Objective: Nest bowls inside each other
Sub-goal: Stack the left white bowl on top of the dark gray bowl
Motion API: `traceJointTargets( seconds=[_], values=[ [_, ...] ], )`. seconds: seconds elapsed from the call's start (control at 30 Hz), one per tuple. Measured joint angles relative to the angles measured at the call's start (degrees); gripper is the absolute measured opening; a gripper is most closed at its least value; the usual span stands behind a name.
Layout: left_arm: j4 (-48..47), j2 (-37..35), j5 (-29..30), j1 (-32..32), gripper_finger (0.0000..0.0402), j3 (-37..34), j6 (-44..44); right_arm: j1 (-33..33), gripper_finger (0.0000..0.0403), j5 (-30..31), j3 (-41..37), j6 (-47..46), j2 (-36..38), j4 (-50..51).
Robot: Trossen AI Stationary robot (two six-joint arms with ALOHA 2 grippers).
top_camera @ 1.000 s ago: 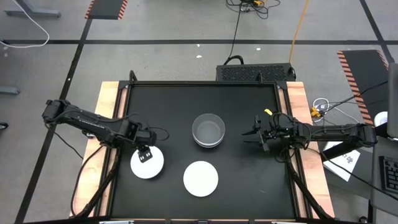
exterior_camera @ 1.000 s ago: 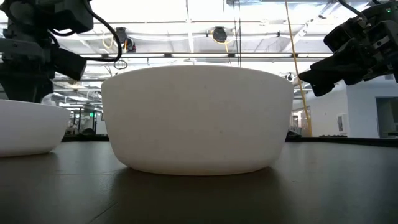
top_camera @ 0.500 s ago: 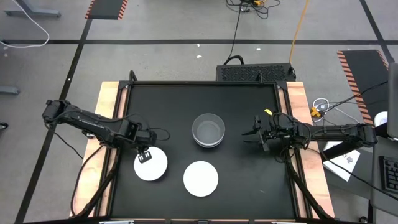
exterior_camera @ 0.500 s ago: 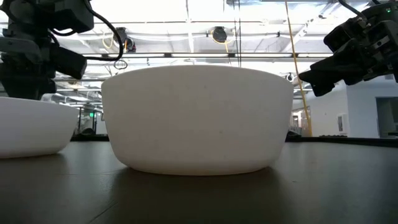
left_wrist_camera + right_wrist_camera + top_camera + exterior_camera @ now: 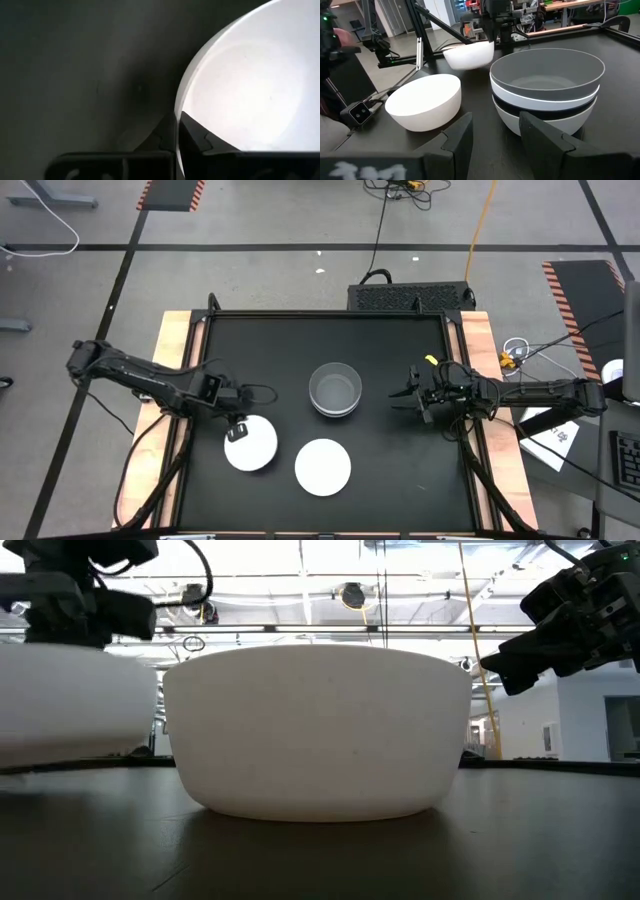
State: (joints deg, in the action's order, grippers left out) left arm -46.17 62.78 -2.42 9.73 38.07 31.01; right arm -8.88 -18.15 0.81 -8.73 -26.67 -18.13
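My left gripper (image 5: 237, 431) is shut on a white bowl (image 5: 252, 447) at the table's near left; in the right wrist view this bowl (image 5: 468, 55) hangs above the tabletop. A second white bowl (image 5: 323, 466) rests on its base near the front edge. At the table's middle stands a stack of nested bowls (image 5: 334, 389) with a grey one (image 5: 546, 75) on top. My right gripper (image 5: 408, 398) waits open to the right of the stack, its fingers level and pointing at it. My left gripper pinches the white bowl's rim (image 5: 178, 107) on the bowl's far-left side, one finger (image 5: 197, 136) inside the bowl and one outside. The fingers come steeply from above. The bowl hangs below them, mouth up, lifted clear of the table.
The black tabletop (image 5: 400, 340) has bare room behind the stack and at its far left. Wooden side rails (image 5: 478, 350) run along both edges. Cables and a dark box (image 5: 410, 295) lie on the floor beyond the far edge.
My left gripper has shut on the white bowl's rim and gone up with it. The bowl has shifted a little toward the table's right edge and now hangs clear of the tabletop.
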Motion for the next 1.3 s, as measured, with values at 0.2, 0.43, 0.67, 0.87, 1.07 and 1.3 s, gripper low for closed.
traceJointTargets(
  seconds=[0.2, 0.43, 0.67, 0.87, 1.07, 1.3],
  values=[
    [5.31, -2.44, 3.89, -0.01, 0.0003, 1.67, -3.63, 0.0, 0.0153, 0.0, 0.01, 0.09, -0.01, 0.0],
    [19.6, -6.42, 6.58, 0.03, 0.0002, 1.79, -13.28, 0.0, 0.0153, 0.0, 0.01, 0.17, -0.07, -0.13],
    [26.0, -7.43, 11.45, -0.01, 0.0001, 1.79, -20.83, 0.0, 0.0153, -0.09, 0.01, 0.17, -0.09, 0.0],
    [26.58, -7.97, 12.82, 0.0, 0.0001, 1.79, -22.66, 0.02, 0.0153, -0.13, 0.0, 0.0, -0.09, 0.87],
    [24.78, -11.78, 15.9, -0.32, 0.0002, 1.77, -24.76, 0.02, 0.0153, -0.15, 0.01, -0.02, -0.09, 0.92],
    [24.47, -17.92, 15.72, -3.42, 0.0002, -2.55, -23.33, 0.02, 0.0153, -0.17, 0.0, -0.24, -0.07, 0.9]
  ],
)
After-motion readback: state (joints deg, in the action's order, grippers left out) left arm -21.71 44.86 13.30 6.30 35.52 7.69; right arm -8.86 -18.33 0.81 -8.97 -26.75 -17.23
